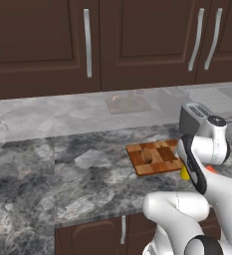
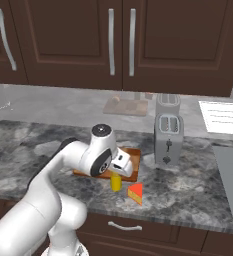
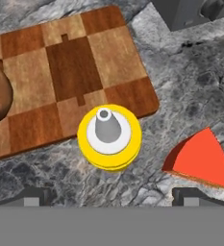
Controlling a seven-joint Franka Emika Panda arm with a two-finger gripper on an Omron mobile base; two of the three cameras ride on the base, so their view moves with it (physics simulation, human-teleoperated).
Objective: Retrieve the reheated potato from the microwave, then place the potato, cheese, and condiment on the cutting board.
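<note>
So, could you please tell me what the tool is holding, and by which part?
Nothing: the tool is open above the condiment, not touching it.

Your arm (image 2: 48, 190) is glossy white, built of rounded, tube-like links with black bands at the joints. A round grey cap with a dark ring tops the wrist joint (image 2: 102, 131). The jaws end in two small dark grey, blocky tips.

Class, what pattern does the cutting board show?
A checkered pattern of light and dark brown wooden blocks, clearest in the hand view: cutting board.
</note>
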